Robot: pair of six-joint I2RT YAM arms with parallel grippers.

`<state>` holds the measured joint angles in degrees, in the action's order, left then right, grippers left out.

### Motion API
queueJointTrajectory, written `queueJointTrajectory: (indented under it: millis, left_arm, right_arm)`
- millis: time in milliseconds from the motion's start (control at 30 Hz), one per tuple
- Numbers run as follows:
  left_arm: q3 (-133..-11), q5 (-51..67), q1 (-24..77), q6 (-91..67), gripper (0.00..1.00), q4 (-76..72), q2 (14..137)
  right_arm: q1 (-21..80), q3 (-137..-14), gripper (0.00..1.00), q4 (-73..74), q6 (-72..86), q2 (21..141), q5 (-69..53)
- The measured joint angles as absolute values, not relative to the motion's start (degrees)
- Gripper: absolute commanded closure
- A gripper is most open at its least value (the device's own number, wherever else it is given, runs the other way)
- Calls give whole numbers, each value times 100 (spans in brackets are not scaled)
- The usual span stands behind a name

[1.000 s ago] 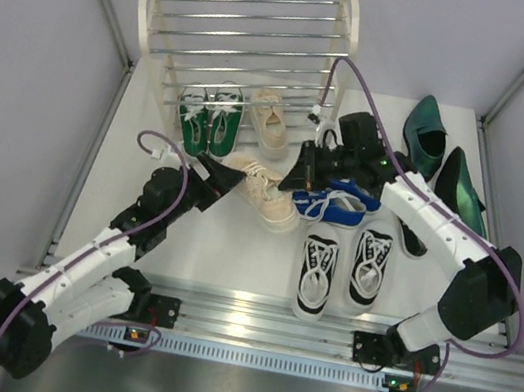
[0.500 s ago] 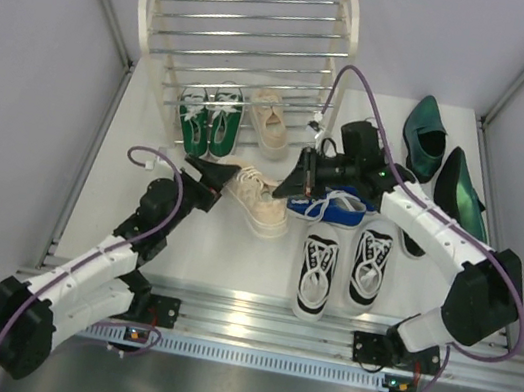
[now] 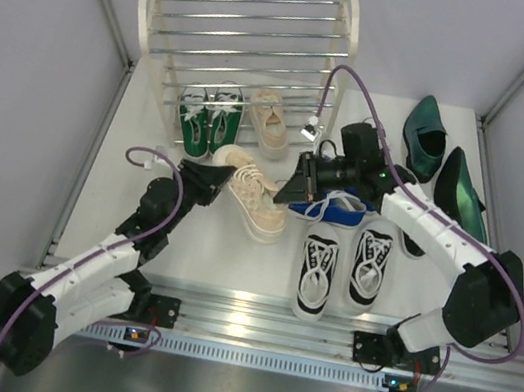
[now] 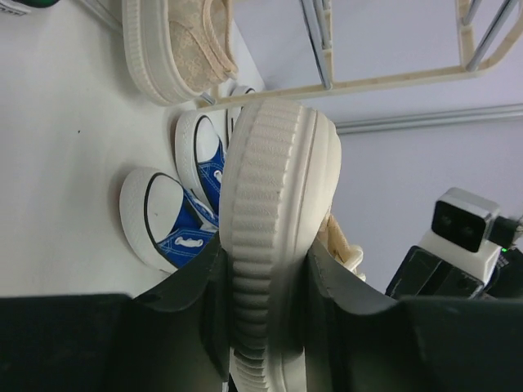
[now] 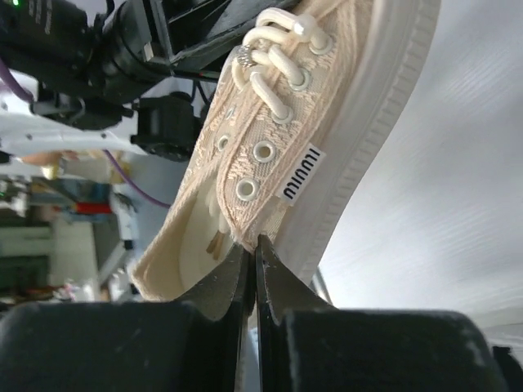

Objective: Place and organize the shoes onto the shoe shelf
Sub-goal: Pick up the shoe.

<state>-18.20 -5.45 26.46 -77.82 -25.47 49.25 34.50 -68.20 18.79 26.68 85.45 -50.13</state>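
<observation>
1. Your left gripper point(image 3: 209, 179) clamps the sole at one end of the beige sneaker point(image 3: 254, 198), jaws partly apart around it. That rounded, ribbed rubber could slide out if you twist.
2. The sneaker sits just in front of the shelf point(image 3: 147, 18), held between both arms. If they pull in different directions, it may drop.
3. Your right gripper point(image 3: 297, 184) pinches only the thin fabric rim, jaws almost closed, so that hold may slip.
4. The sneaker has a woven cream upper, white laces and a thick ribbed sole.
</observation>
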Motion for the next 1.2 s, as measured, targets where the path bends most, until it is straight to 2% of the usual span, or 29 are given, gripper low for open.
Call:
queueJointTrajectory:
  millis: [33,100,133,167,267,367,500,633,733,900,1200]
  left_arm:
    - [-1820,-554,2646,-7725,100,-2541,4923]
    - [-1813,-563,2670,-7629,100,-2534,4871]
    - [-1809,-567,2674,-7537,100,-2539,4794]
    - [-1798,-569,2676,-7435,100,-2543,4705]
    - [-1621,-607,2670,-6925,100,-2510,4283]
    - [-1391,-613,2648,-6541,100,-2353,3870]
    - [-1041,-602,2628,-6274,100,-2187,3378]
    - [-836,-565,2628,-6263,100,-2088,3199]
    - [-808,-532,2628,-6272,100,-2029,3201]
    - [-808,-486,2628,-6289,100,-2025,3201]
    - [-810,-366,2628,-6383,100,-2032,3199]
  right_arm:
    - [3452,-6866,100,2008,2394,8545,-5022]
    - [3474,-7041,92,2342,1745,8545,-5033]
    - [3487,-7146,85,2526,1424,8545,-5019]
    - [3494,-7249,65,2731,1072,8545,-5013]
    - [3507,-7655,37,3363,-106,8523,-4919]
    - [3500,-8066,27,3959,-1302,8447,-4781]
    - [3479,-8567,28,5103,-3605,8241,-4998]
    - [3573,-8635,34,6573,-6097,7981,-5459]
    - [4115,-8567,37,7122,-7196,7964,-5439]
    - [4928,-8468,38,7181,-7389,8132,-5203]
    - [5310,-8466,42,6386,-6829,8729,-4504]
